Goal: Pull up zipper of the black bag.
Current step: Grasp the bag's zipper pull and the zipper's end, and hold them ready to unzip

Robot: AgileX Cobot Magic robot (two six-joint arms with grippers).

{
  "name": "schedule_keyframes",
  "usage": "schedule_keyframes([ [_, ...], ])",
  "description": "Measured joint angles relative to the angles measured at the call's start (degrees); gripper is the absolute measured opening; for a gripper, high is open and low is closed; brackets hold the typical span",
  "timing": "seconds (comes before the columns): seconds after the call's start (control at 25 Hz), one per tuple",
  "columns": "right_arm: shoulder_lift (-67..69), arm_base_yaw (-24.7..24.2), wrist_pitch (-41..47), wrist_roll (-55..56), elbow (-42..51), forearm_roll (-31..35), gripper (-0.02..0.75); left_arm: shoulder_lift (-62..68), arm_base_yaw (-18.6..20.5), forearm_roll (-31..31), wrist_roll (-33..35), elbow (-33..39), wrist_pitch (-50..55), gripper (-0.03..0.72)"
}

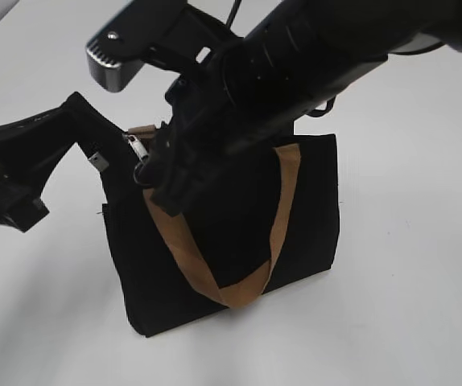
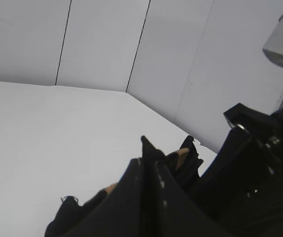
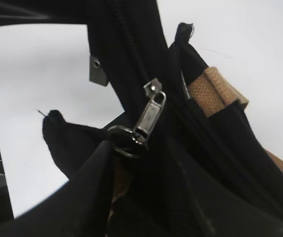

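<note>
The black bag (image 1: 231, 233) stands upright on the white table with a tan handle loop hanging down its front. The zipper pull (image 1: 137, 149) is a silvery tab near the bag's top left end. In the right wrist view the tab (image 3: 150, 114) hangs from the black zipper line, and its ring sits between my fingertips. My right gripper (image 1: 145, 173) (image 3: 131, 148) reaches across from the upper right and is closing on the ring. My left gripper (image 1: 101, 153) (image 2: 149, 148) is shut on the bag's top left corner fabric (image 2: 67, 217).
The white table (image 1: 408, 265) surrounds the bag. White wall panels (image 2: 102, 44) stand behind it in the left wrist view. The right arm's bulk (image 1: 295, 72) hides the bag's upper middle and top edge.
</note>
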Motion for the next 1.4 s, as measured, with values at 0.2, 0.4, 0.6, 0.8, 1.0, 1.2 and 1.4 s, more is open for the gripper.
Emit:
schedule_keyframes([
  [0.2,0.47,0.0,-2.23,-0.28,0.0,0.64,0.183,0.0,0.0,2.51,0.0,0.0,-0.05,0.004],
  [0.4,0.47,0.0,-2.27,-0.34,0.0,0.69,0.007,0.0,0.0,2.6,0.0,-0.17,-0.13,0.004],
  [0.6,0.41,0.0,-0.58,-0.33,-0.08,-0.67,-0.001,0.0,0.0,1.79,0.0,-0.17,1.3,0.004],
  [0.8,-1.65,0.0,1.74,-0.24,-0.12,-4.81,-0.001,0.0,0.0,-4.55,0.0,-0.21,5.19,0.004],
  [1.0,-3.46,0.0,4.43,4.1,-0.18,-11.25,-0.001,0.0,0.0,-9.63,0.0,-0.21,7.89,0.004],
  [1.2,-3.46,-1.02,6.8,9.77,-0.18,-18.03,-0.001,0.0,0.0,-10.17,0.0,-0.28,8.35,0.004],
  [1.4,-3.5,-1.85,4.25,10.48,-0.18,-14.15,-0.001,0.0,0.0,-5.08,0.0,-0.28,5.28,0.004],
])
